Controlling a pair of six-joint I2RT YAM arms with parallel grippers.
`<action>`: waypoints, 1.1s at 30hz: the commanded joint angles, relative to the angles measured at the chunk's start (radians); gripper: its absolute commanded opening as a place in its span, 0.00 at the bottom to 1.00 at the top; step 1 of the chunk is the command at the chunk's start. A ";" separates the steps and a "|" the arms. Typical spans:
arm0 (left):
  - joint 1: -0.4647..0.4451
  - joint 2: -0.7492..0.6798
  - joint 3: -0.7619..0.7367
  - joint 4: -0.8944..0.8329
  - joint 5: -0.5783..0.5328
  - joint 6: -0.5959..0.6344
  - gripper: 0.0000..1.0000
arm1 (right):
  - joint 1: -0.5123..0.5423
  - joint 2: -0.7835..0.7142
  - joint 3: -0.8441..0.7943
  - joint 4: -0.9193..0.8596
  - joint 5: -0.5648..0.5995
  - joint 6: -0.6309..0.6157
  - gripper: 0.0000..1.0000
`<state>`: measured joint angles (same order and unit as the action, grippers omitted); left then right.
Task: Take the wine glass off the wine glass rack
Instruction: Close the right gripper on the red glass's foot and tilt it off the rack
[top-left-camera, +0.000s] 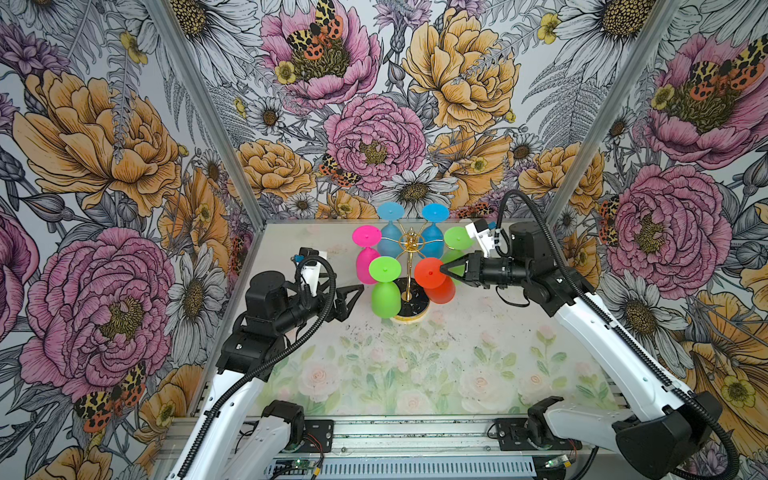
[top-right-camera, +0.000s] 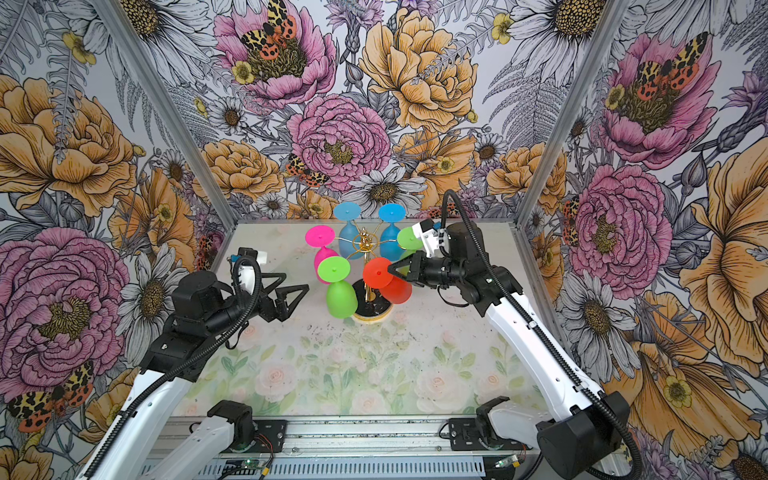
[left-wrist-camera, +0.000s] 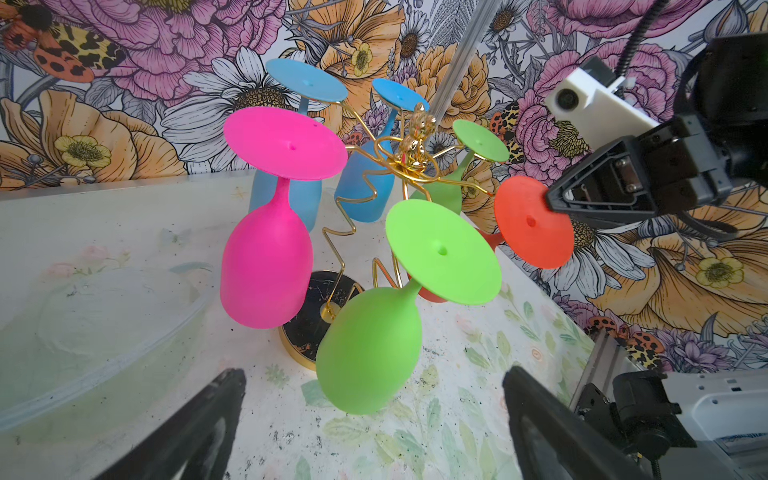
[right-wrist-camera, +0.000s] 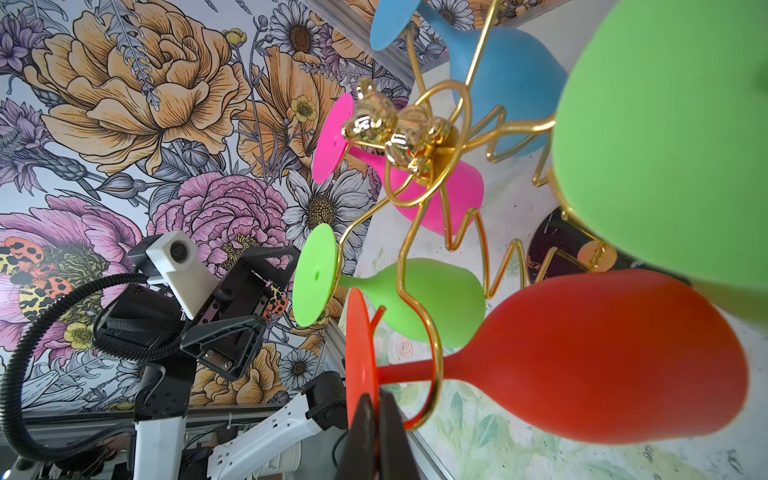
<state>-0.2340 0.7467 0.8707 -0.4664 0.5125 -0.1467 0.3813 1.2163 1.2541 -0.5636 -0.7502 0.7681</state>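
Toward the back of the floral counter (top-left-camera: 415, 374) stands the wine glass rack (top-left-camera: 410, 244), gold wire rising from a round black base; six coloured glasses hang from its arms, bowls down; the red wine glass (top-left-camera: 427, 277) hangs on the near right arm, tilted, its stem lying inside the wire loop; the right fingers (right-wrist-camera: 357, 449) are pressed together on the rim of its round foot, one on each face; the left fingers (left-wrist-camera: 183, 444) stand wide apart and hold nothing, just left of the nearer green glass (top-left-camera: 385, 297), not touching it.
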 joint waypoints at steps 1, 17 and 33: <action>-0.010 -0.012 -0.007 0.021 -0.016 0.023 0.98 | 0.005 -0.010 0.033 0.046 -0.013 0.022 0.00; -0.010 -0.018 -0.001 0.020 -0.016 0.018 0.99 | -0.004 -0.034 0.001 0.143 -0.018 0.100 0.00; -0.010 -0.027 0.014 0.019 -0.014 0.012 0.99 | -0.039 -0.020 -0.036 0.239 -0.015 0.154 0.00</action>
<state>-0.2367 0.7273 0.8707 -0.4664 0.5125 -0.1471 0.3515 1.2030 1.2194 -0.3950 -0.7578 0.9047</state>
